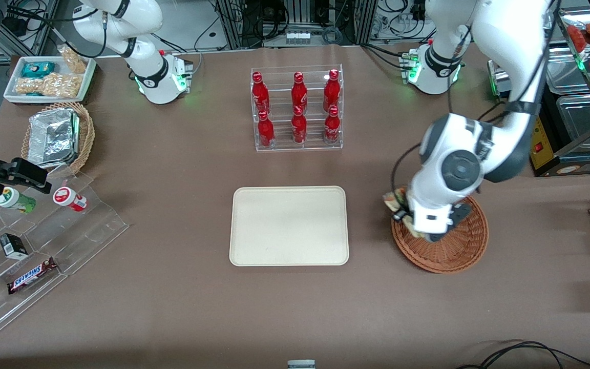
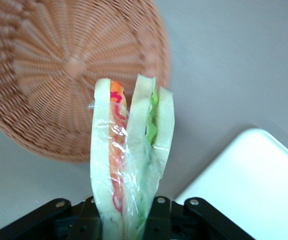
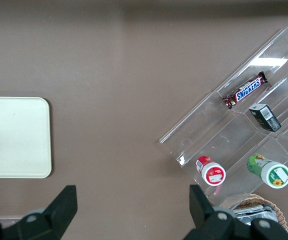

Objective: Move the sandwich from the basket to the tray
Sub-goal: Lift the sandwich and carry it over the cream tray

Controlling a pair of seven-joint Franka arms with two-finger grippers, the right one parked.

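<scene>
The wrapped triangular sandwich (image 2: 131, 160), white bread with green and orange filling, is clamped between the black fingers of my gripper (image 2: 126, 220), which is shut on it. In the front view the gripper (image 1: 406, 215) hangs over the rim of the reddish-brown wicker basket (image 1: 451, 248), on the side nearest the tray, with the sandwich (image 1: 394, 201) sticking out past the wrist. The basket (image 2: 49, 75) shows nothing inside it under the sandwich. The cream tray (image 1: 289, 225) lies bare beside the basket, and one corner of the tray (image 2: 253, 180) shows close to the sandwich.
A clear rack of red bottles (image 1: 297, 110) stands farther from the camera than the tray. Toward the parked arm's end are a tan basket with a foil container (image 1: 57, 137), a white snack tray (image 1: 49, 79) and a clear stepped stand with snacks (image 1: 34, 246).
</scene>
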